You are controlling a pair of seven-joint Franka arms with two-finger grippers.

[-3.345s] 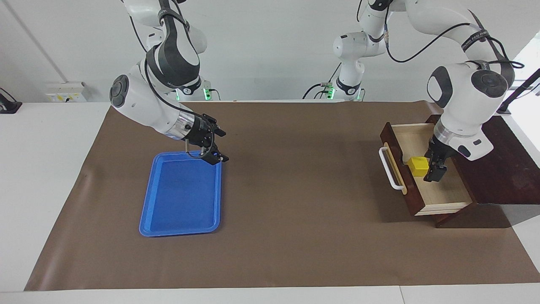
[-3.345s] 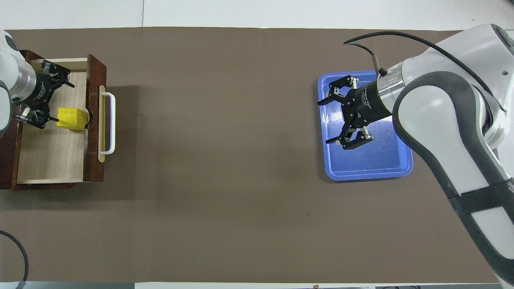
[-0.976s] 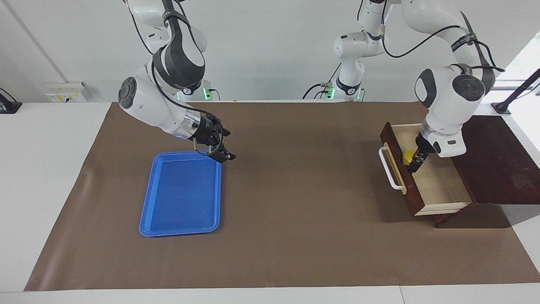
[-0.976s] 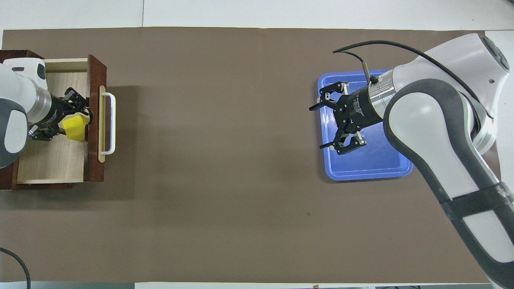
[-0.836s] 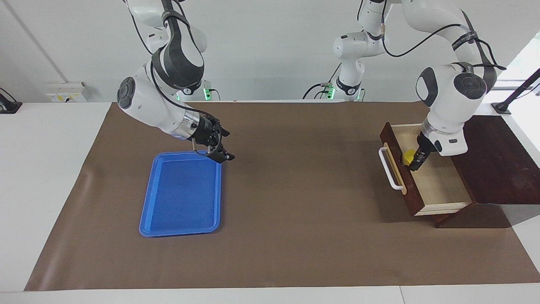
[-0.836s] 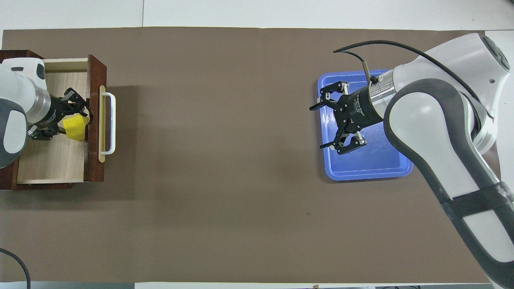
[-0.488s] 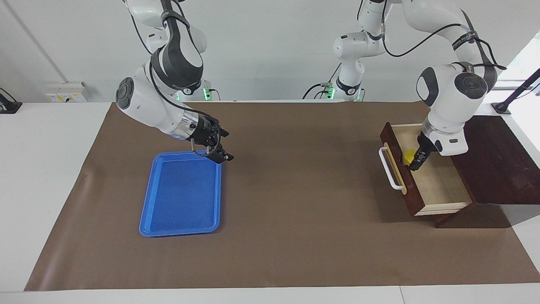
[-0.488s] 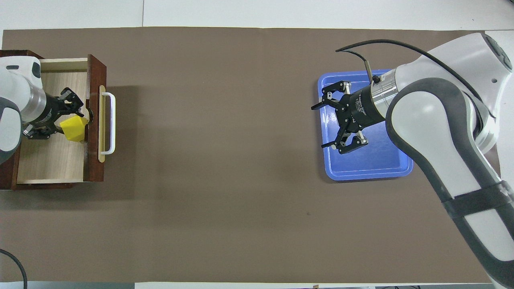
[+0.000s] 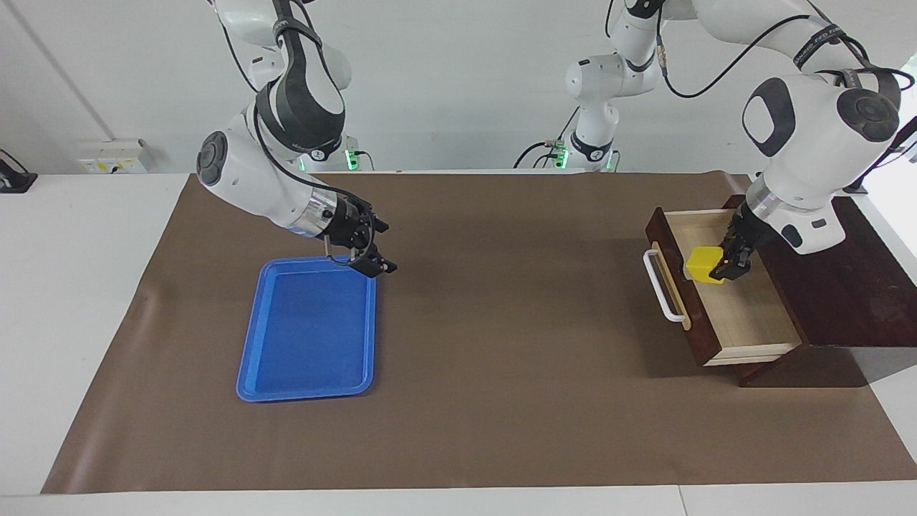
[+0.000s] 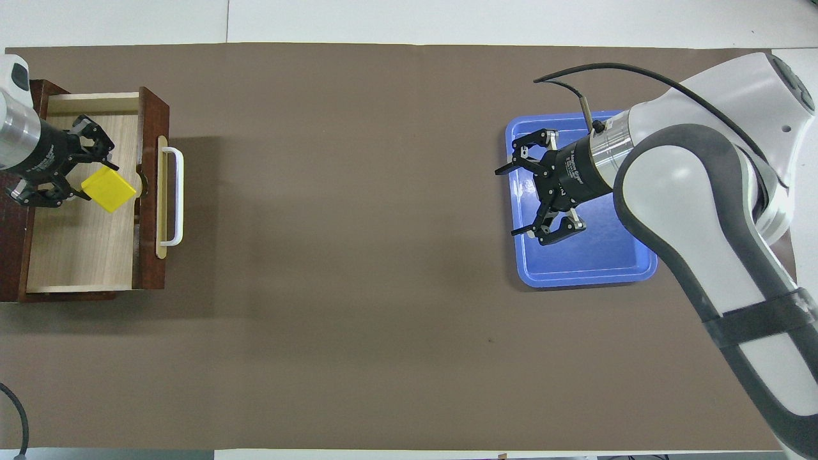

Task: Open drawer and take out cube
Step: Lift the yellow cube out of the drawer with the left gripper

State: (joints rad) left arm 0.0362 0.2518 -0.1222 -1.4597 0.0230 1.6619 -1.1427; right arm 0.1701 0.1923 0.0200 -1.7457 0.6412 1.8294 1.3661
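Now the cube [image 9: 705, 264] sits between the left jaws

In the overhead view, the dark wooden box [image 10: 13, 255] is cut off by the picture's edge at the left arm's end of the counter, and most of the left arm is lost there too; only its wrist and the left gripper [image 10: 67, 167] are seen. Part of the drawer [image 10: 83, 243] floor is covered by the cube [image 10: 108, 190] and that gripper. In the facing view, the side of the cube turned toward the left gripper [image 9: 729, 266] is hidden by the fingers. In the overhead view, much of the blue tray [image 10: 594, 268] is concealed under the right gripper [image 10: 533, 199] and forearm, and the right arm is cut off at the frame's lower corner.
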